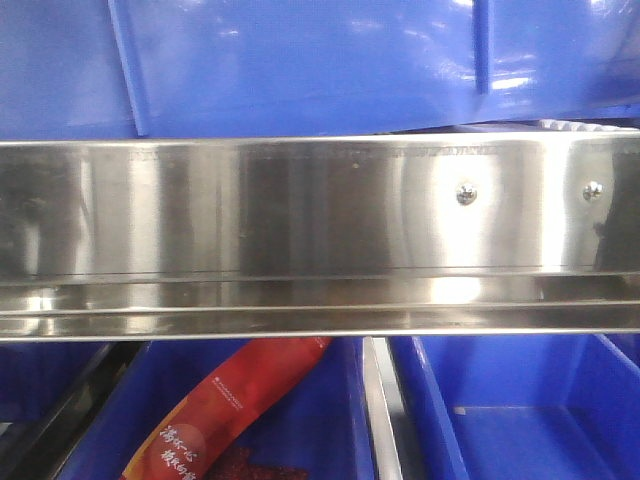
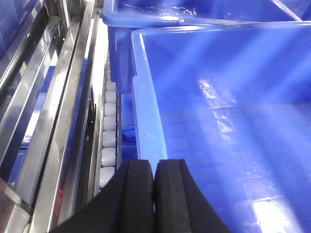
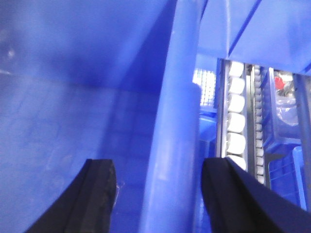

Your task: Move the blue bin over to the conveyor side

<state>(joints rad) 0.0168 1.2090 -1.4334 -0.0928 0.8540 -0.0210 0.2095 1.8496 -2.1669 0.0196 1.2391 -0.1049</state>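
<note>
Running across the front view, a steel rail (image 1: 300, 220) fills the middle from left edge to right, two screws near its right end. Above it is the ribbed blue wall of the bin (image 1: 300, 70). Below it sit lower bins (image 1: 520, 420), also blue, and the left one holds a red packet (image 1: 225, 410) lying aslant.

From the left wrist, steel rails (image 2: 53, 111) slope along the left side, then comes a line of white rollers (image 2: 110, 138), then the bin (image 2: 233, 97), just beside the rollers and bare inside. A second bin (image 2: 146, 12) stands touching or nearly touching its far end. The left claw (image 2: 154, 189) has its black pads pressed together, with only a pale sliver between them, right where the bin's near rim meets them. Whether they pinch the rim cannot be told.

From the right wrist, the bin (image 3: 73, 73) takes up the left and middle. The right claw (image 3: 159, 165) is spread wide astride its rim, one finger (image 3: 97, 194) inside the bin and the other outside. Rollers (image 3: 236, 116) run just right of the rim.
</note>
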